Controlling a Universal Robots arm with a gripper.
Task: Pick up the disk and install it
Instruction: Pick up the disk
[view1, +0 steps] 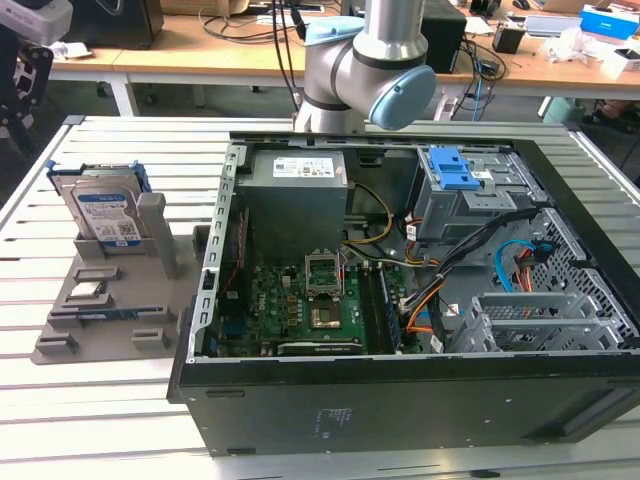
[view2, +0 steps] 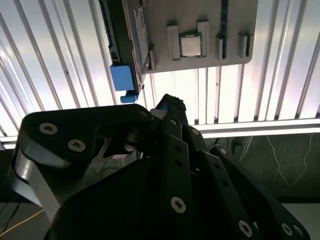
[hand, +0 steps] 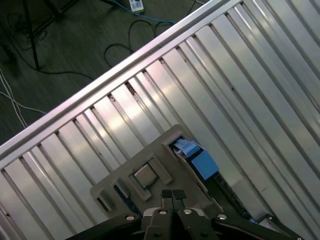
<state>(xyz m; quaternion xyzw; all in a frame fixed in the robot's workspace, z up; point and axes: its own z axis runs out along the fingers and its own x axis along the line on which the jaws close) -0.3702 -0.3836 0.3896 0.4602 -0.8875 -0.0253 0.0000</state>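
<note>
1. Currently the disk stands upright on its edge in a slot of a grey holder, at the exterior view's left. Its white-and-blue label faces the camera and its blue bracket wraps the sides.
2. That holder lies flat on the slatted metal bench, just beside the open computer case and outside it.
3. In the first wrist view the pincer has its two dark fingertips pressed together with nothing between them. It hangs up and back from the holder, well away from a square processor chip seated there.
4. The blue bracket of the disk shows near those tips in that view, and they are not touching it.
5. In the second wrist view the pincer is seen from the side, dark against the bright bench. Beyond its tip are the disk, seen edge-on, the holder and the chip.
6. In the exterior view the arm rises behind the case.
7. Inside the case lie a green motherboard, a grey power-supply box, a blue latch on a metal cage, and loose cables.
</note>
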